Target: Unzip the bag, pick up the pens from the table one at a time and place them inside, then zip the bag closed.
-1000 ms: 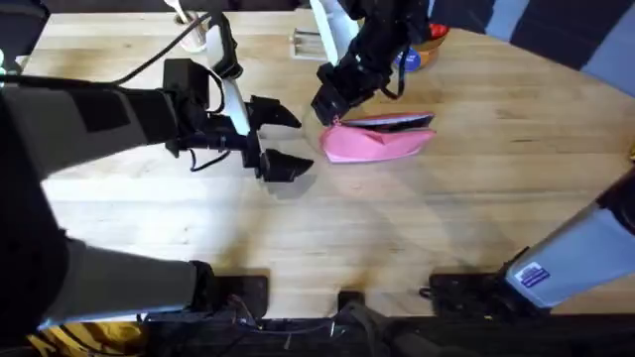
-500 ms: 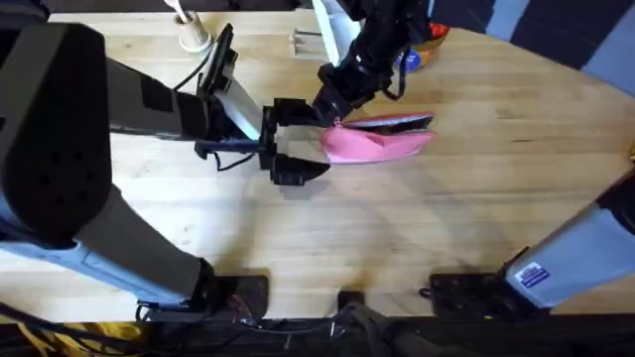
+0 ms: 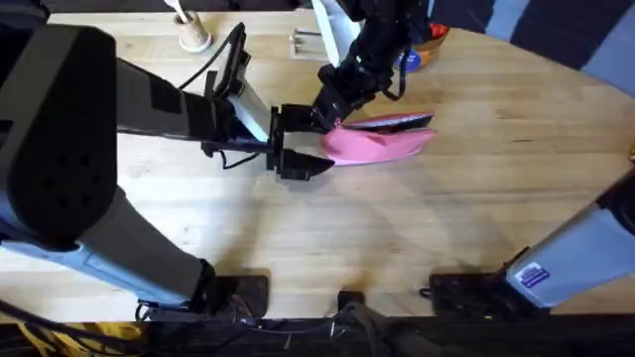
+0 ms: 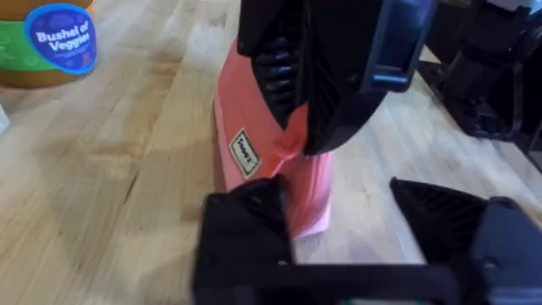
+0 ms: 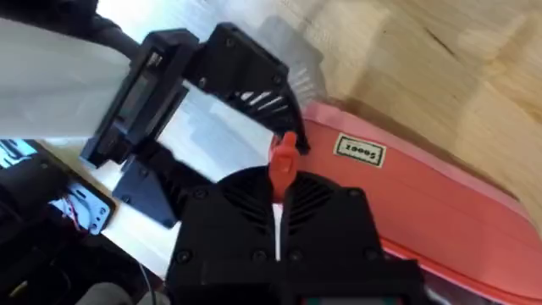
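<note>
The pink bag (image 3: 382, 142) lies on the table (image 3: 417, 228) at centre back, a dark grey strip showing along its far edge. My right gripper (image 3: 333, 112) is at the bag's left end, shut on the orange-red zipper pull (image 5: 283, 163). My left gripper (image 3: 316, 141) is open, one finger on each side of that same end. In the left wrist view the bag's tip (image 4: 306, 199) sits between my fingers, against one finger (image 4: 250, 224), with the right gripper (image 4: 295, 142) just above. The pens are out of view.
A blue-labelled tub (image 3: 417, 55) of toy vegetables stands behind the bag, also seen as the tub (image 4: 51, 42). A small tan cup (image 3: 193, 38) with white sticks is at the back left. Wide bare tabletop lies in front of the bag.
My left gripper has moved right across the table, and its open fingers now straddle the bag's left end. The right gripper has stayed on the zipper pull.
</note>
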You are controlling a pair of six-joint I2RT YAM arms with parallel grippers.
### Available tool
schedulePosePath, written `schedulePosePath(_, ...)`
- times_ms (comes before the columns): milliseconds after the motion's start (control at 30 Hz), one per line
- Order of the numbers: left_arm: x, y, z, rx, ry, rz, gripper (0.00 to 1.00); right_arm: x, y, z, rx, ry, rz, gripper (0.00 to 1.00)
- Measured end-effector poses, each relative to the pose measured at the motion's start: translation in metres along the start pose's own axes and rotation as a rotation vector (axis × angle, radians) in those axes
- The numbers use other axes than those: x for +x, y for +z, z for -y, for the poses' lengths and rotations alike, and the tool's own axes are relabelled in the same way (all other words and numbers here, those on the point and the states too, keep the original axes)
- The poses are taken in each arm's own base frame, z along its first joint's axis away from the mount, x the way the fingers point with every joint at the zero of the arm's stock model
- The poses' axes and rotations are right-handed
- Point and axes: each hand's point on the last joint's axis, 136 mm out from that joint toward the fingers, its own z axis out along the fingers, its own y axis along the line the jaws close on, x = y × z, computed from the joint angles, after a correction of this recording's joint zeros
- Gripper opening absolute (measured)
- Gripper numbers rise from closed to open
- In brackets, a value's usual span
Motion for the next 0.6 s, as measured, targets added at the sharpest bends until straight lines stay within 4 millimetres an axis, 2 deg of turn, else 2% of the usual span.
schedulePosePath(100,0.0005,0.0000,-0.0038,-0.011,0.032,-0.009,0.382,0.0018,0.0001,-0.0005,0.000,0.001,-0.007,0.032)
schedulePosePath(200,0.0007,-0.0001,-0.0075,-0.021,0.063,-0.018,0.193,0.0023,0.0003,-0.0010,-0.001,0.000,-0.009,0.032)
schedulePosePath(300,0.0003,-0.0001,-0.0091,-0.025,0.078,-0.019,0.060,0.0021,0.0002,-0.0010,-0.001,0.000,-0.008,0.032)
schedulePosePath(600,0.0006,-0.0001,-0.0095,-0.027,0.077,-0.022,0.042,0.0024,0.0001,-0.0001,0.002,0.001,-0.010,0.032)
